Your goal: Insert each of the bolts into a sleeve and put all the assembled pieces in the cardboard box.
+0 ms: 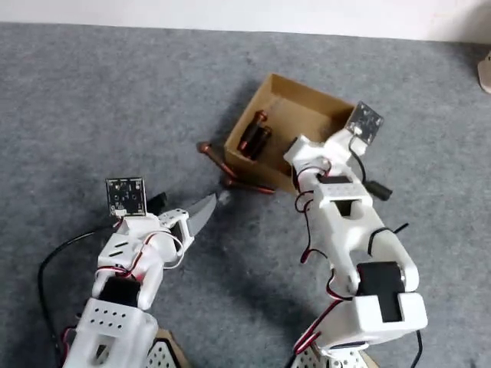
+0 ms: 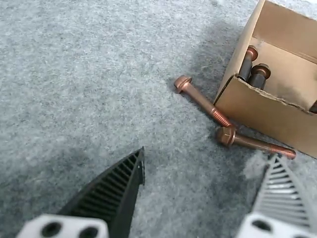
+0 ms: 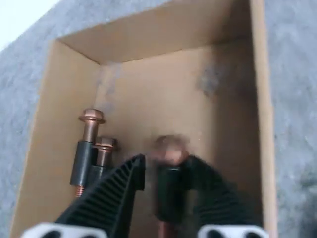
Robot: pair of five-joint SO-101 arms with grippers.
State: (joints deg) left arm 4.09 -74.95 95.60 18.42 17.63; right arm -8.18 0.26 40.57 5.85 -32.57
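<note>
My left pincer [image 2: 208, 153] hangs open just short of the nearer bolt [image 2: 255, 144], whose long axis runs jaw to jaw beside the cardboard box [image 2: 257, 109]; my right pincer [image 3: 166, 163] is over the box with an assembled piece [image 3: 168, 198] between; grip I cannot tell.

Grey, felt-like worktop [image 1: 92, 100] of short, mottled nap, spread underneath and running out to the near and side edges. Beyond its far edge, a pale, plain strip of background [image 1: 230, 11]. At the right edge of the high view, cut off, a small beige object [image 1: 485, 73], too little visible to identify.
</note>
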